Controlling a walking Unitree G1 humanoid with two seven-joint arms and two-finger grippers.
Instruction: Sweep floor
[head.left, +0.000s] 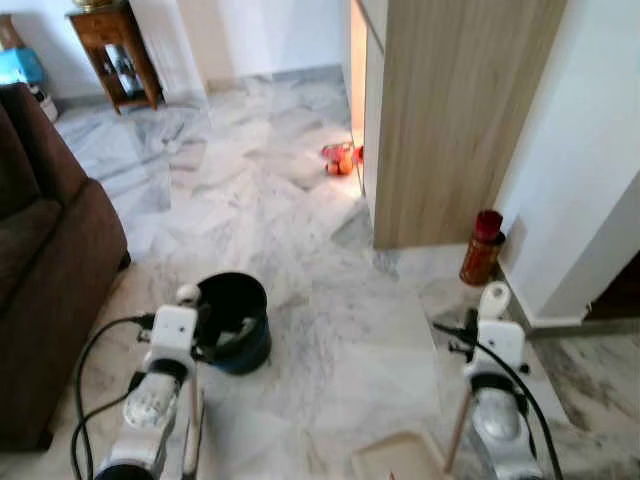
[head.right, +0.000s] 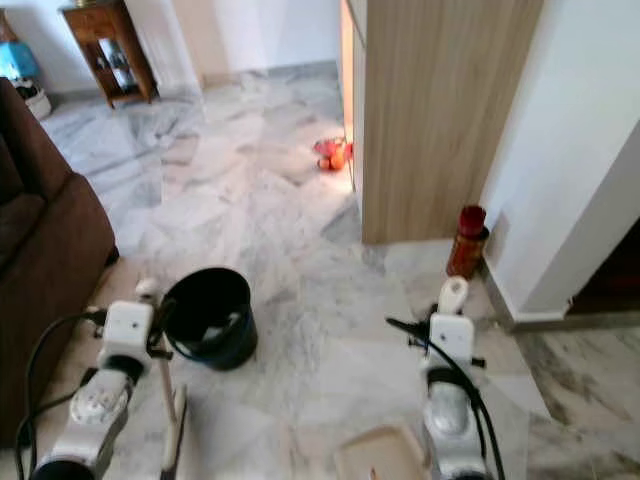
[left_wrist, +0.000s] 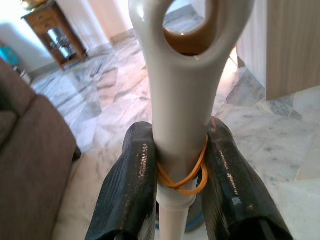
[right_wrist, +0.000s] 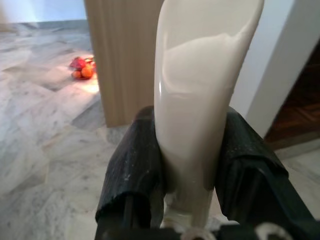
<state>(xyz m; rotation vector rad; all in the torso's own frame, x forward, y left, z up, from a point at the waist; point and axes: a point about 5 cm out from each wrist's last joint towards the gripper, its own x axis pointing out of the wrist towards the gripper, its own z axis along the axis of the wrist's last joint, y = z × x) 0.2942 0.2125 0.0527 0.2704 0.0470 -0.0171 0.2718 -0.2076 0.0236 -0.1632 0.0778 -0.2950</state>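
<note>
On marble floor, black bucket ahead, left gripper clamping broom handle, right gripper clamping, seemingly, dustpan handle.

the broom handle runs out of the bottom edge of the left wrist view, and in the left eye view its lower part leaves the frame with only part of the bristles showing. the dustpan is cut by the bottom edge, so only its back rim and part of its tray are seen. the dustpan handle loses its top to the upper edge of the right wrist view. the sofa is cropped at the left. what lies inside the bucket is too dark to tell. the red and orange things by the wooden panel are too small and blurred to name.
</note>
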